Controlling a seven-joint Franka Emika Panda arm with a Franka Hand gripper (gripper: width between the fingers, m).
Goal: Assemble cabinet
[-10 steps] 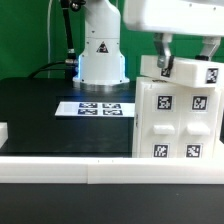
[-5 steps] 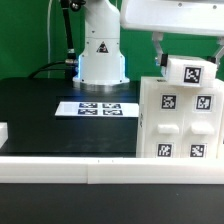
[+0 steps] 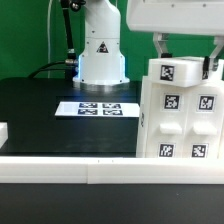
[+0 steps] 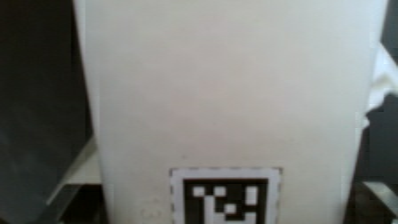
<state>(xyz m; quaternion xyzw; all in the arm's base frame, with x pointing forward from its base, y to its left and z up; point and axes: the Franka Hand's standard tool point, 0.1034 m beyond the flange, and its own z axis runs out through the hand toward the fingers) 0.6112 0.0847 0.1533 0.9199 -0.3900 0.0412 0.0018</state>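
Observation:
The cabinet, a large white box with tagged inset panels, stands at the exterior view's right on the black table. A white top panel with tags lies level on top of it. My gripper comes down from above, with one finger on each side of this panel, and is shut on it. In the wrist view the white panel fills the frame between my dark fingers, with a tag at the near end. The contact points are hidden.
The marker board lies flat mid-table in front of the robot base. A small white part sits at the exterior view's left edge. A white ledge runs along the table's front.
The tagged top panel was level in my gripper above the cabinet. It has swung round and now sits on the cabinet's top. The gripper has turned with it.

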